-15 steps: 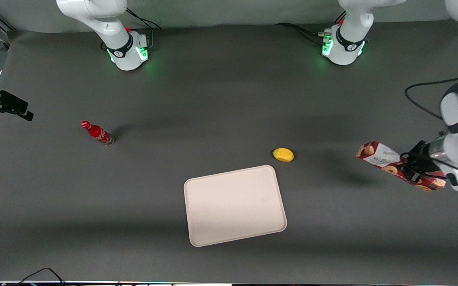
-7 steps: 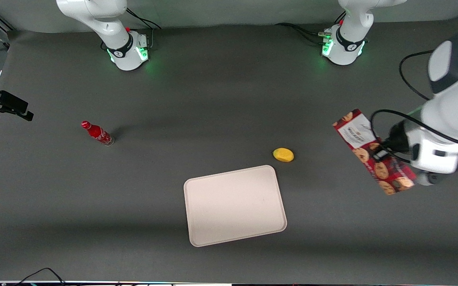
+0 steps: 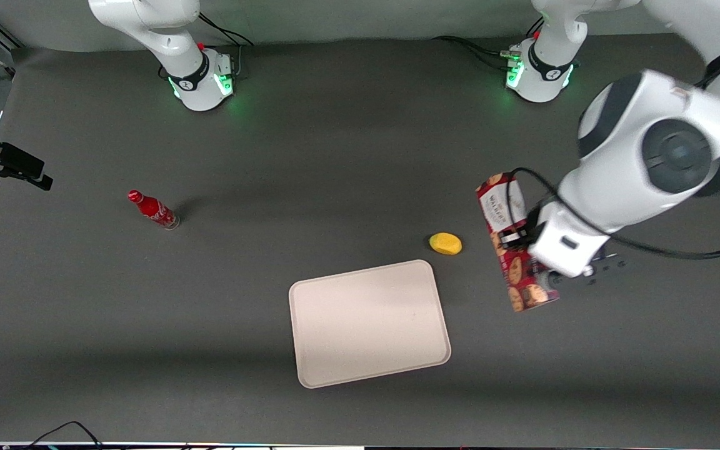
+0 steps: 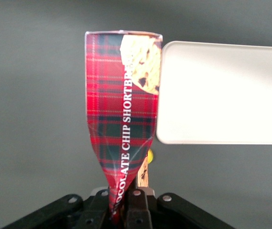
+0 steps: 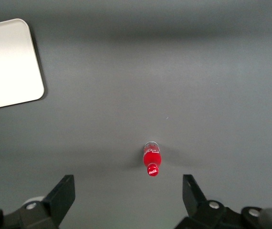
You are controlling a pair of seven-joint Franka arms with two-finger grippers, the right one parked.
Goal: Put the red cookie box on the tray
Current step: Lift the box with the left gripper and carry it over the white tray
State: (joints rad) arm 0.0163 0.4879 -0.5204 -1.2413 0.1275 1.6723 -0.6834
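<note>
My left gripper (image 3: 518, 242) is shut on the red cookie box (image 3: 510, 240) and holds it in the air above the table, toward the working arm's end. The box is a long red plaid carton with cookie pictures and a white label panel. In the left wrist view the box (image 4: 124, 119) is pinched flat between the fingers (image 4: 136, 207) of the gripper (image 4: 125, 205). The tray (image 3: 369, 322), pale pinkish-beige with rounded corners, lies flat and bare, nearer to the front camera than the box. It also shows in the left wrist view (image 4: 222, 93) and the right wrist view (image 5: 7, 62).
A yellow lemon-like object (image 3: 445, 243) lies on the table between the tray's corner and the held box. A small red soda bottle (image 3: 152, 209) stands toward the parked arm's end; it also shows in the right wrist view (image 5: 151, 162). The two arm bases (image 3: 538, 72) stand at the back.
My gripper has carried the red cookie box in from the table's working-arm end toward the lemon and tray, and the box has swung from slanted to nearly lengthwise toward the front camera.
</note>
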